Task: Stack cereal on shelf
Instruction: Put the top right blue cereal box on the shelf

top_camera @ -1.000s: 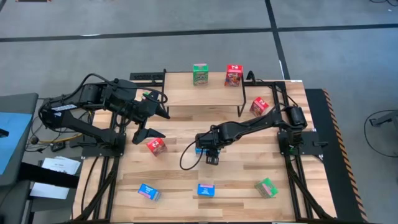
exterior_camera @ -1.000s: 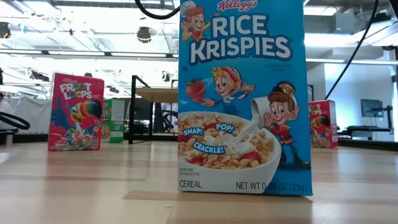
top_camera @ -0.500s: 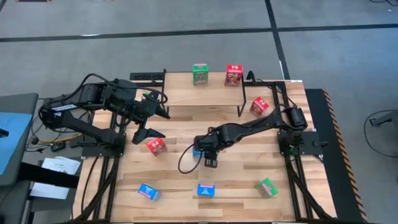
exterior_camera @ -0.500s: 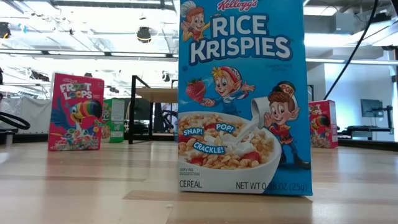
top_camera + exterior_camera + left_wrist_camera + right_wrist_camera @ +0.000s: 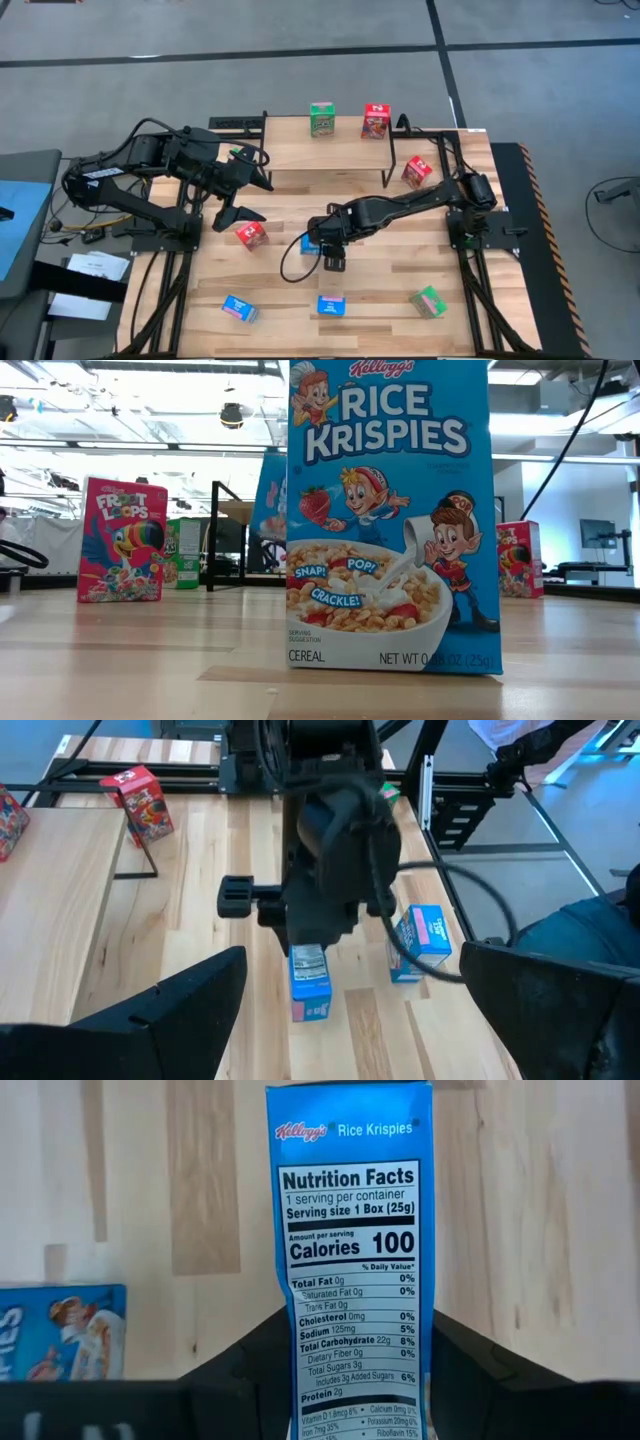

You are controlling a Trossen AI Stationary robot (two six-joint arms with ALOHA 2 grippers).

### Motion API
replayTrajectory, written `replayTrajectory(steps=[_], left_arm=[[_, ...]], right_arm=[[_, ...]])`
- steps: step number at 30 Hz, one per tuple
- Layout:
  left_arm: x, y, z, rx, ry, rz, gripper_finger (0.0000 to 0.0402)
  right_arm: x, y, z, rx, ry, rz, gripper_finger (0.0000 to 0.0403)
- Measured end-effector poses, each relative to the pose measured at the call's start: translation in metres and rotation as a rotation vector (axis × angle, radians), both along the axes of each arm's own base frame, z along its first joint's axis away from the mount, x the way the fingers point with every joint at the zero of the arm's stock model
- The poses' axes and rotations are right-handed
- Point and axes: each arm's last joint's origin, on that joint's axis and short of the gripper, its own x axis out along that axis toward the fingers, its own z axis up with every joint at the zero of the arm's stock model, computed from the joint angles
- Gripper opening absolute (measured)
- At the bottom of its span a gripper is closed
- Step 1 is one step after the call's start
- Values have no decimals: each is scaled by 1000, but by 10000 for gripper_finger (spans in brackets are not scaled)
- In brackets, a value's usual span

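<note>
My right gripper (image 5: 322,248) is shut on a blue cereal box (image 5: 310,982) above the middle of the table. The shelf (image 5: 300,150) at the far side carries a green box (image 5: 322,118) and a red box (image 5: 376,120), each standing on its base. My left gripper (image 5: 262,198) waits open at the left, above a red box (image 5: 250,234). Another red box (image 5: 417,171) stands right of the shelf. Two blue boxes (image 5: 238,308) (image 5: 331,305) and a green box (image 5: 428,301) sit near the front edge. My right gripper pinches the blue box between its two fingers (image 5: 240,1370), one on each broad face, with the narrow nutrition panel (image 5: 350,1400) turned toward the wrist. The fingers slant down from the table's right. The box hangs below them, roughly upright and clear of the table.
In the low view a blue box (image 5: 390,510) stands close in front and hides the table's middle; the lifted box (image 5: 270,500) shows beside its left edge. The shelf's black legs (image 5: 390,165) stand at its corners. Bare wood lies between the shelf and the front row.
My right gripper has risen with the blue box and drifted a little toward the table's left. The box has come up off the table and now shows in the low view beside the front box.
</note>
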Motion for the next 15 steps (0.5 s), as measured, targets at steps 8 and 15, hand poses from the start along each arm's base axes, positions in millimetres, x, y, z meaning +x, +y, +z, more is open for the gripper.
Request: replayTrajectory(steps=[8,15], left_arm=[[0,2,0,62,-5,44,358],[5,3,-2,73,7,63,358]], right_arm=[[-1,10,32,-12,-79,62,197],[-16,11,58,-11,-121,68,198]])
